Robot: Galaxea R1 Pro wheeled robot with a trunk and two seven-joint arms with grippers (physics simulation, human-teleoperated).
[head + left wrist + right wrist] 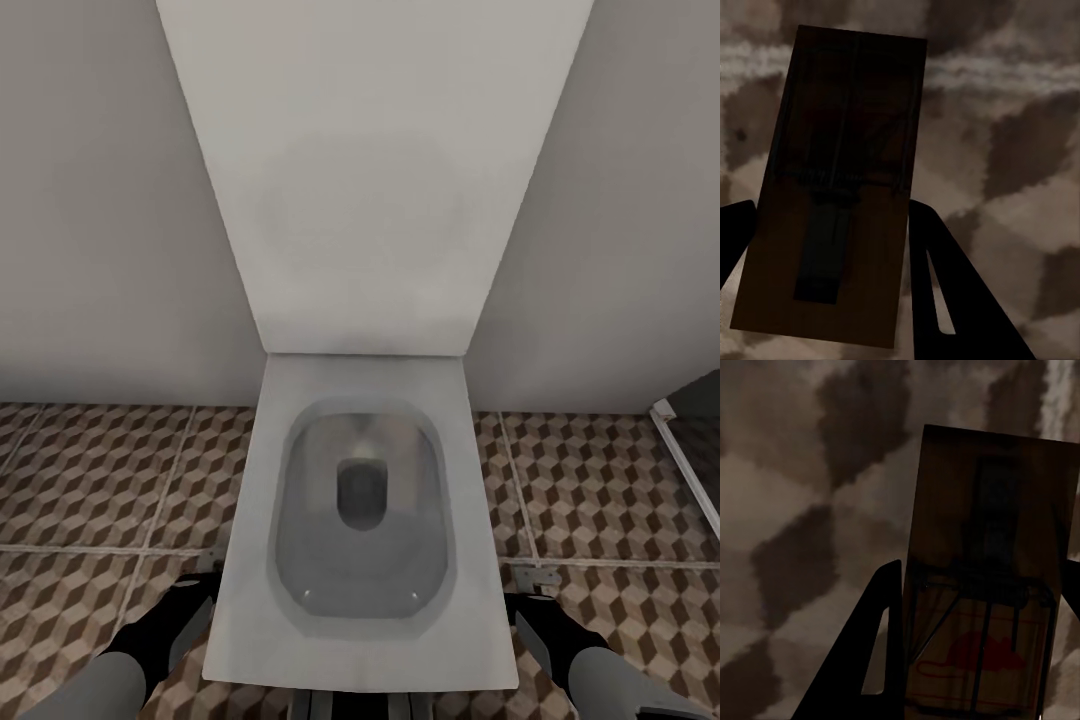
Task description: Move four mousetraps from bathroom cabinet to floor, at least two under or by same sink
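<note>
- Because each arm carries its own load, two mousetraps travel at once: the left gripper (832, 247) is clamped on one mousetrap (832, 187), dark fingers (960, 300) pressing its long sides.
- Right gripper (975, 637) likewise grips a second trap (990, 585) between its fingers (862, 660); a red mouse print shows on the board.
- Beyond both traps lies the cube-patterned floor (1020, 150), blurred, so they hang above it, not yet set down.
- Farther out from both grippers, between the arms, stands a white toilet (360, 520) with raised lid (370, 170) against the wall (100, 200).
- No sink visible; my guess is the robot must turn away before releasing.
</note>
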